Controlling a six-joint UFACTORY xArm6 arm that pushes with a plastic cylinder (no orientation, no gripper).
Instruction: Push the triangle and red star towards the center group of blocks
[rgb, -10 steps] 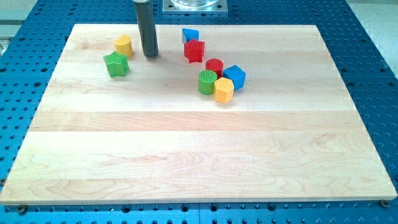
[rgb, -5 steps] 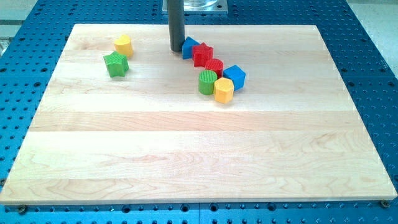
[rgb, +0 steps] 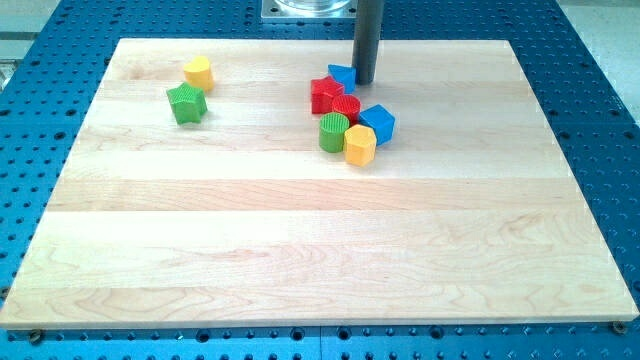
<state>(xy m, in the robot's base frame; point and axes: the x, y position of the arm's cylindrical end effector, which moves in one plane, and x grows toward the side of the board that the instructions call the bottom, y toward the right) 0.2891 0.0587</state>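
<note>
The blue triangle (rgb: 343, 75) lies near the view's top centre, touching the red star (rgb: 324, 95) just below and left of it. My tip (rgb: 365, 81) stands right against the triangle's right side. The red star touches the centre group: a red cylinder (rgb: 346, 107), a green cylinder (rgb: 334, 132), a yellow hexagon (rgb: 360, 144) and a blue cube (rgb: 377, 123), all packed together.
A yellow block (rgb: 199, 72) and a green star (rgb: 187, 103) sit apart at the view's upper left. The wooden board (rgb: 300, 240) lies on a blue perforated table; the board's top edge is just above the tip.
My tip moved from the view's upper left to the right, past the triangle. The blue triangle and red star shifted right and down, now against the centre group.
</note>
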